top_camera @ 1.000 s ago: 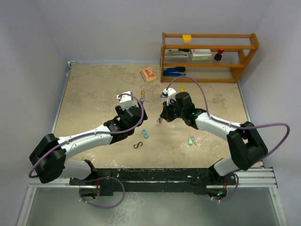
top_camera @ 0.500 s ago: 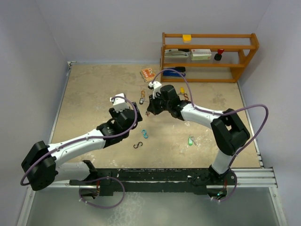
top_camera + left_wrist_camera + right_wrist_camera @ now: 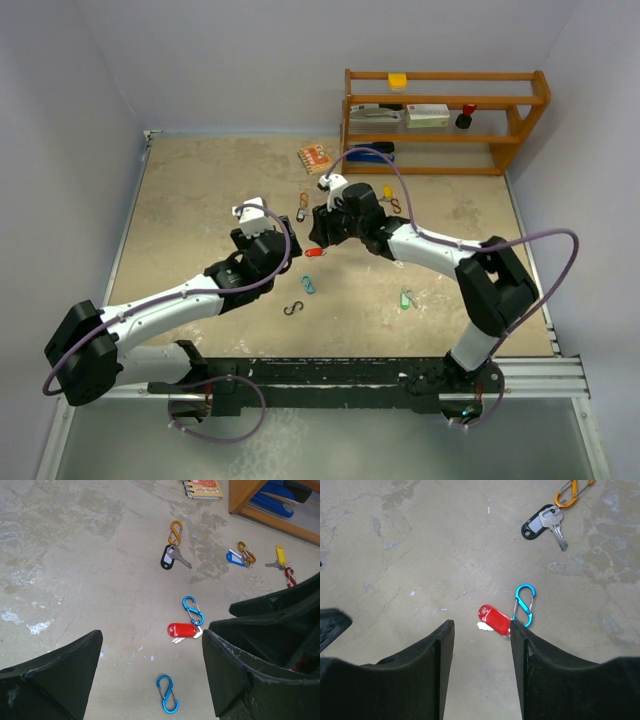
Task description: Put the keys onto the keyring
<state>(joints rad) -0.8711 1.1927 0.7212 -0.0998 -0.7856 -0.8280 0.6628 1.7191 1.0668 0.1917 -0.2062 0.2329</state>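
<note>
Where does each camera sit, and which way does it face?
Top external: above and behind the arm bases, looking down on the table, left arm, right arm and shelf.
Left wrist: on the left arm, facing the shelf; open left gripper frames the red-tagged key.
Right wrist: on the right arm, facing down; open right gripper frames that key.
Both wrist views share that key, the blue clip beside it and the black-tagged key.

Bare tabletop (image 3: 200, 200) lies open on the left, but room around the red-tagged key (image 3: 494, 618) is tight, with the right end effector (image 3: 481, 625) over it, a blue clip (image 3: 524, 605) just beside it, the left end effector (image 3: 152, 634) near, and a wooden shelf (image 3: 480, 75) blocking the far right.
</note>
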